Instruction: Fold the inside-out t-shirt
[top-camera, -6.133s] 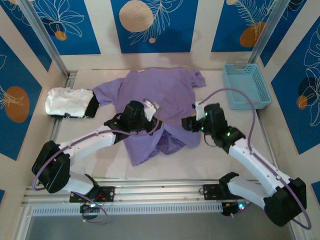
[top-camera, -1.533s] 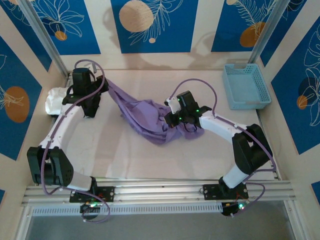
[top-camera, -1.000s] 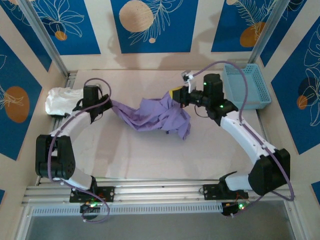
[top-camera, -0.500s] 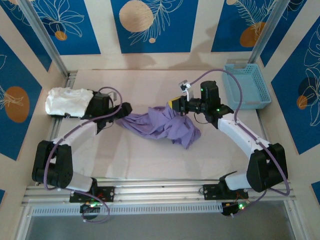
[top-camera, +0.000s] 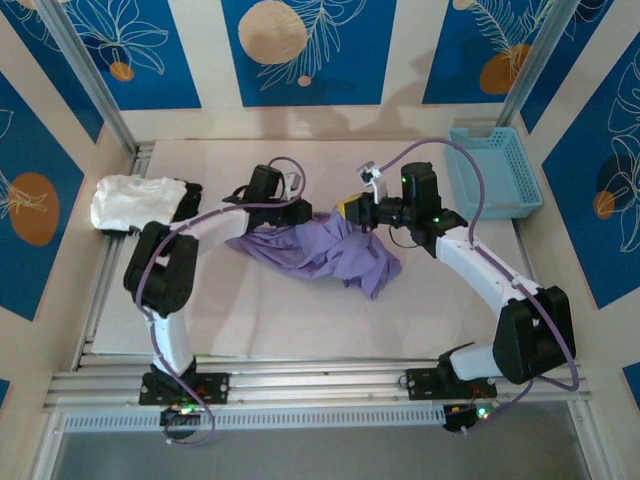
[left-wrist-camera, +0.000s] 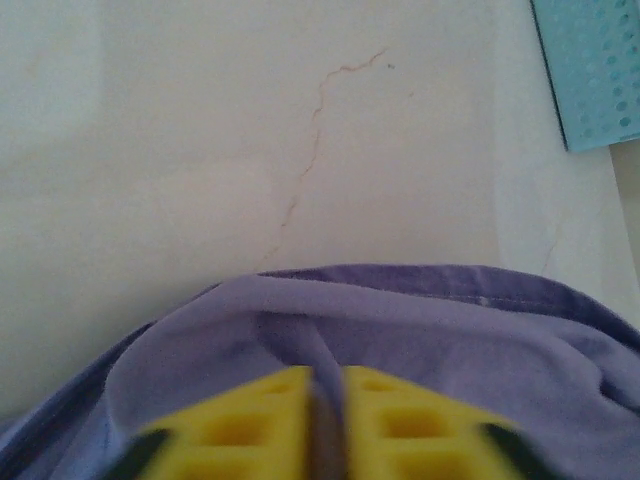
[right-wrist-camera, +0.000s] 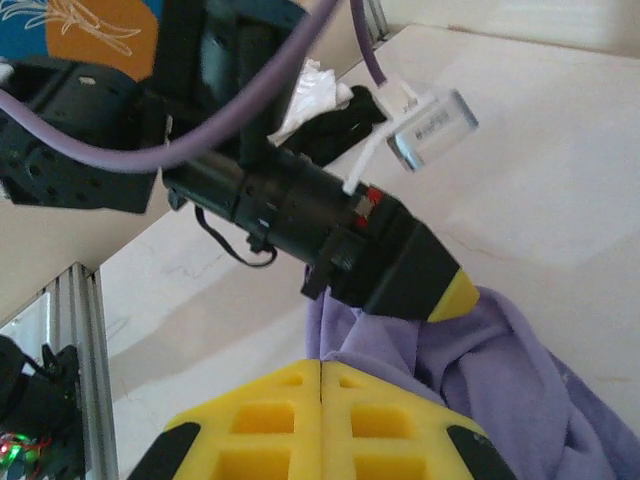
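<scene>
The pale desk (top-camera: 300, 320) is carrying everything. The lavender t-shirt (top-camera: 325, 255) is lying bunched in a loose heap at the middle of the desk, with one lobe trailing toward the near edge and another reaching toward the left edge.

A light blue basket (top-camera: 497, 172) is sitting at the far right corner, well apart from the heap. A folded white garment (top-camera: 130, 203) is resting at the left edge, and a folded black garment (top-camera: 186, 198) is touching its right side.

The left gripper (top-camera: 320, 214) is reaching in from the left over the far edge of the heap, and the right gripper (top-camera: 348, 211) is coming in from the right, so the two are meeting almost tip to tip above the cloth.

In the left wrist view, the yellow fingers (left-wrist-camera: 270, 425) are clamping a ridge of purple cloth between them, and the fabric is spreading out in front of them. In the right wrist view, the right gripper's yellow fingers (right-wrist-camera: 260, 430) are pressing flush together, with the cloth running right up to their tips, so they appear to be pinching a fold. A thin crack (left-wrist-camera: 315, 120) is running across the desk surface beyond the cloth.
</scene>
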